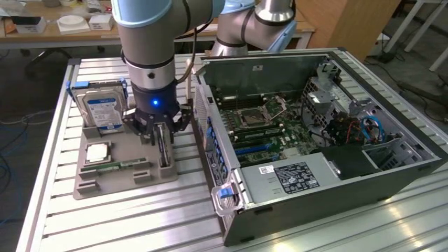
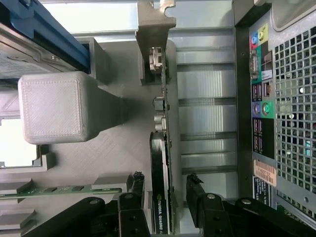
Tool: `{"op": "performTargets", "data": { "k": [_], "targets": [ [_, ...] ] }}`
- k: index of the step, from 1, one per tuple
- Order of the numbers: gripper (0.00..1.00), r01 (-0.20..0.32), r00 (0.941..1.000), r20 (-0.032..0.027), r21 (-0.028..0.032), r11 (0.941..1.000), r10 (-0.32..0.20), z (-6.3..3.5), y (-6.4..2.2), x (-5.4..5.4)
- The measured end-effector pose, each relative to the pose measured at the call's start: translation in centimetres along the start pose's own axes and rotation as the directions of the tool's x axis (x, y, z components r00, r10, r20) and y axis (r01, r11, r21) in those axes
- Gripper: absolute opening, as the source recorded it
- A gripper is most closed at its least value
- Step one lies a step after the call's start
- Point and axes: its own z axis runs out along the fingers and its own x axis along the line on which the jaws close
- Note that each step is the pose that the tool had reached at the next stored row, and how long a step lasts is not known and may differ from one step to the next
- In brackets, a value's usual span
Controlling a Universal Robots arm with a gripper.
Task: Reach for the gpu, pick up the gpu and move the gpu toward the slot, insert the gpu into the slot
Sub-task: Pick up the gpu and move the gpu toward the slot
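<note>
One gripper (image 1: 162, 139) — jaws spread astride the gpu (image 2: 161, 197) — above a slatted metal table (image 1: 140, 220); desk (image 1: 49, 37) behind.

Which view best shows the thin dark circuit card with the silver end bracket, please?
The wrist view: the gpu stands on edge in the grey holder, label readable, straddled by the open gripper. The exterior view shows a dark sliver beneath the gripper.

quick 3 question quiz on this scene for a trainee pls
1. True or false: the gripper is shut on the gpu.
2. The gpu stands in: A the holder; B the case; C the drive bay.
3. Fill in: the blue-labelled part on the holder is the ____.
Key: 1 false, jaws open, one finger each side of it; 2 A; 3 hard drive.
</note>
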Motion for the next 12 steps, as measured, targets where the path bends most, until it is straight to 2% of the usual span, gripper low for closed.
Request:
{"op": "performTargets", "data": {
  "k": [12],
  "targets": [
    [0.47,0.0,1.0,0.0001,0.0,1.0,0.0,0.22,0.63,0.05]
  ]
}}
